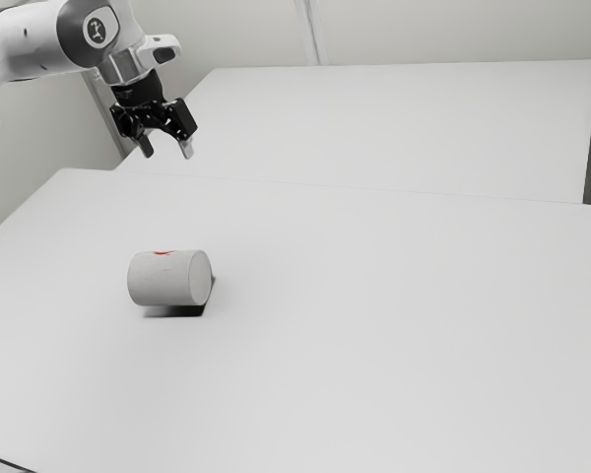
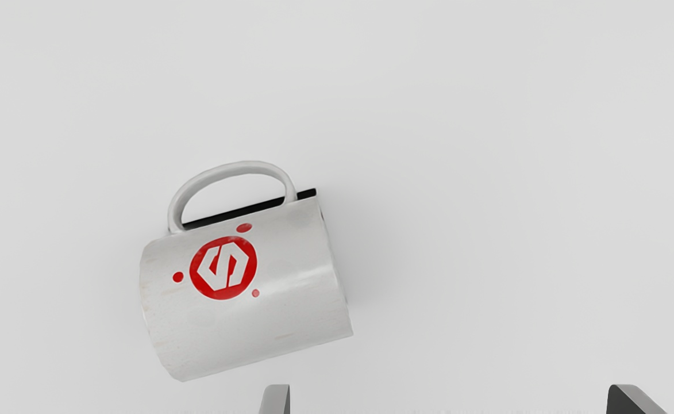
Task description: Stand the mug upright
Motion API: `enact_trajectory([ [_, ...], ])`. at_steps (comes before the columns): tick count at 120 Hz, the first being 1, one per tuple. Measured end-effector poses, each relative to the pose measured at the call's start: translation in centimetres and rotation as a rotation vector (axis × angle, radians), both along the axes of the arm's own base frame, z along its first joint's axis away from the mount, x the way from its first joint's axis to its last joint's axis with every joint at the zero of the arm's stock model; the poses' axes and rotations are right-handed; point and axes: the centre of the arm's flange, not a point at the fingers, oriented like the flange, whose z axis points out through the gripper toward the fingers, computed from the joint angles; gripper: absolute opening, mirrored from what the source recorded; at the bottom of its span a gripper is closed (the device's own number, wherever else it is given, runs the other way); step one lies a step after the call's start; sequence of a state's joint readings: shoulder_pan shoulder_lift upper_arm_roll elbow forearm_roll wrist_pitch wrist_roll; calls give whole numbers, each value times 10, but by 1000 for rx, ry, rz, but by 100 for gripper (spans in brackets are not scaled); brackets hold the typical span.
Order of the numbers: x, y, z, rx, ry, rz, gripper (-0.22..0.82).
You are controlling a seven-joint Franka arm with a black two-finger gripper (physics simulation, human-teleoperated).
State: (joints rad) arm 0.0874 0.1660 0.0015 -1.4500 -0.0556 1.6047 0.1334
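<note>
My black gripper point(image 1: 166, 151) hangs high above the table in the exterior view, up and slightly behind the mug. A white mug point(image 1: 165, 279) lies on its side there, with a bit of red print on its upper face. In the wrist view the mug point(image 2: 268, 287) shows a red round logo and its handle point(image 2: 245, 167) sticking out to one side, level with the table. The gripper point(image 2: 449, 397) is open, its two fingertips wide apart with nothing between them. The mug's inside is hidden.
The white table point(image 1: 394, 325) stretches far around the mug. Behind it stands another white surface point(image 1: 404, 123), against pale walls. A dark strip point(image 1: 8, 462) crosses the near left corner of the exterior view.
</note>
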Motion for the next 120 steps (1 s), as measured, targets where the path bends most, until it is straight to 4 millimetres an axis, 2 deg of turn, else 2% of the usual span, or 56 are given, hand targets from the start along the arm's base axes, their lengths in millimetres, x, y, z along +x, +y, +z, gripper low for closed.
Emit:
enact_trajectory([
  [23,-1,-1,2,-2,-1,-2,60],
  [44,-5,2,-12,-11,35,3,60],
  [53,-12,9,-12,-33,39,20,60],
  [59,-23,31,-15,-85,50,68,60],
  [69,-42,90,-27,-206,62,170,60],
  [78,-65,143,-52,-332,83,261,60],
  [84,-78,170,-67,-410,85,303,60],
  [101,-95,216,-111,-573,81,338,60],
  [120,-98,252,-182,-706,90,351,60],
])
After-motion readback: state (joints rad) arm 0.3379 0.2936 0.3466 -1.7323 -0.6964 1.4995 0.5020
